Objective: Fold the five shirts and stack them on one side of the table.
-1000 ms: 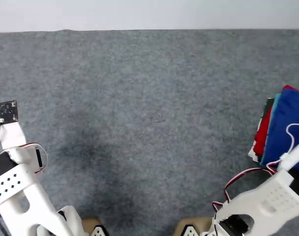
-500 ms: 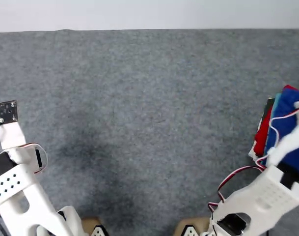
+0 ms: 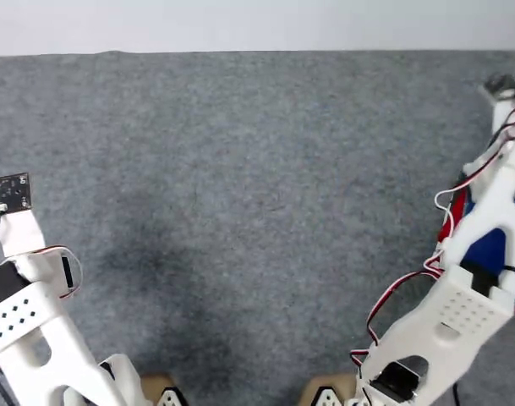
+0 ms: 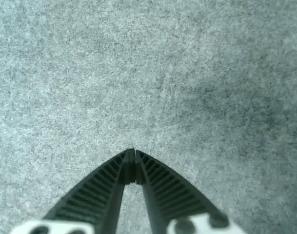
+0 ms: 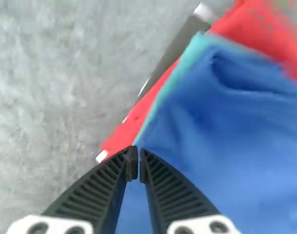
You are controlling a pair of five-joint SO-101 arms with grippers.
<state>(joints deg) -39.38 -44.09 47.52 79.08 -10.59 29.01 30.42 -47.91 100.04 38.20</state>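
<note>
Stack of folded shirts (image 3: 488, 250) is found at about 3 o'clock on the table (image 3: 257, 169), hard against its right edge. In the high view it is largely covered by the right arm (image 3: 460, 313), which is stretched over it toward 1 o'clock. In the right wrist view the blue shirt (image 5: 226, 122) is seen on top, with a teal layer (image 5: 199, 43) and a red layer (image 5: 131, 126) showing beneath at the stack's edge. The right end effector (image 5: 133, 163) is pressed narrow, tips together with nothing between them, and is held directly above the blue shirt near that edge. Whether the cloth is touched cannot be told. In the high view the stack's visible edge runs roughly up and down. The left end effector (image 4: 134, 165) is likewise closed on nothing, above bare grey table. The left arm (image 3: 29, 330) is parked at about 8 o'clock, well apart from the stack. The right arm is therefore judged the nearer one for any tidying of the stack. With the shirts gathered on one side, the task is judged close to done.
</note>
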